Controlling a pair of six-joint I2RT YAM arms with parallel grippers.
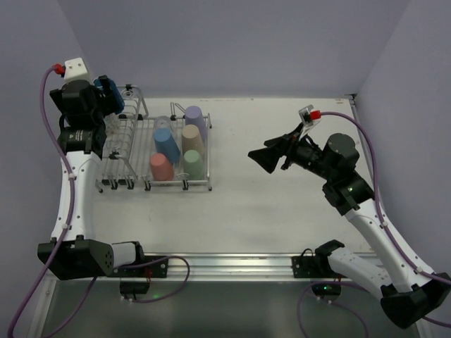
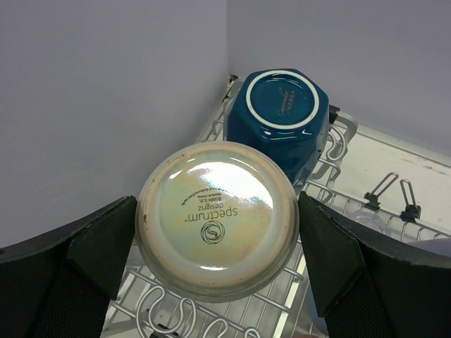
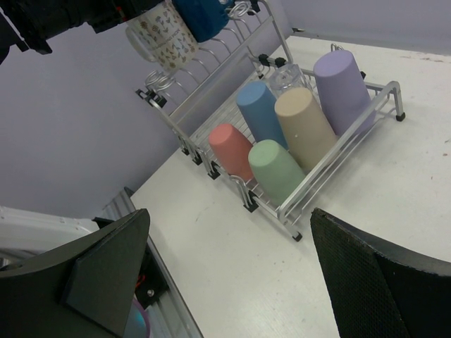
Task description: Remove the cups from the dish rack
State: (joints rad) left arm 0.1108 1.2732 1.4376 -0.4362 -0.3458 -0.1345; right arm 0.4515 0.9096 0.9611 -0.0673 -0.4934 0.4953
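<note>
Top: rack (image 1: 169, 184) at bench (image 1: 282, 211) left; five tumblers (image 1: 192, 139) inside, bottoms up. Right tool (image 1: 262, 156) over bench, well apart from rack.
Left wrist: left tool (image 2: 218, 243) open around upended white mug (image 2: 215, 218), fingers (image 2: 106, 250) on both sides; blue mug (image 2: 282, 120) just behind.
Right wrist: right tool wide open, empty.

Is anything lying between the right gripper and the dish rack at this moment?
No. In the top external view, only bare table separates the right gripper from the dish rack.
</note>
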